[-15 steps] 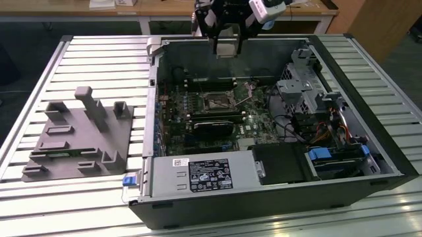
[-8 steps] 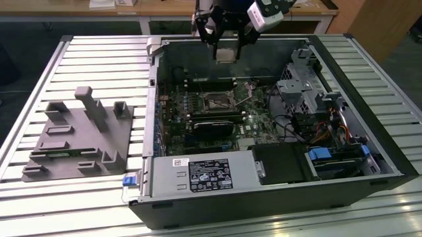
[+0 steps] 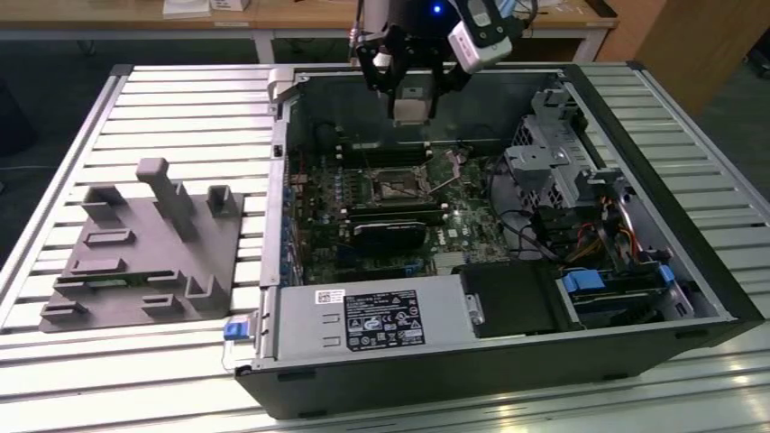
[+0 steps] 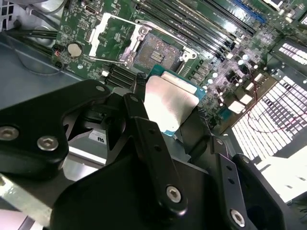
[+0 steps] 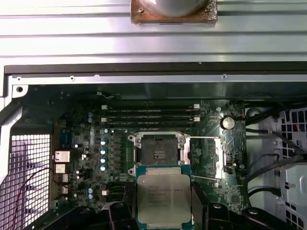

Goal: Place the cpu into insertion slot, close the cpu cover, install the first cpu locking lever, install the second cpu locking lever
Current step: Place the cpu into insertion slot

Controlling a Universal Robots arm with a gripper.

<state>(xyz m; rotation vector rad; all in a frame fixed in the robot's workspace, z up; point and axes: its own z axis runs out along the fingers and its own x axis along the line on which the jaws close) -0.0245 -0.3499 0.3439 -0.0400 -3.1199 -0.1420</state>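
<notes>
pincer: my gripper (image 3: 410, 101) is pinching the cpu (image 5: 163, 199) by 2 opposite edges, with nothing else in it

cpu: it's up in the air over the open computer case (image 3: 673, 225), clear of the board (image 5: 81, 143). In both wrist views it sits just to one side of the socket, so it's not seated yet

why held that way: silvery face up and pretty much level. I reckon that's so the underside meets the socket flat, and gripping by the edges keeps my fingers off the contacts

insertion slot (image 5: 158, 153): bare, dark centre showing, nothing in it

cpu cover (image 5: 205, 155): swung open and lying flat beside the slot. Looks like it's parked there so the socket is reachable from above

levers: the first lever (image 5: 206, 139) and second lever (image 5: 206, 178) are both unlatched, thin wire rods running along the open cover

progress: none of the 4 steps is done as far as I can see

headcount: 1 cpu, 1 slot, 1 cover, 2 levers, 1 coin battery (image 5: 227, 122), and 1 grey fixture block (image 3: 139, 248) on the slatted table (image 3: 180, 99)
</notes>
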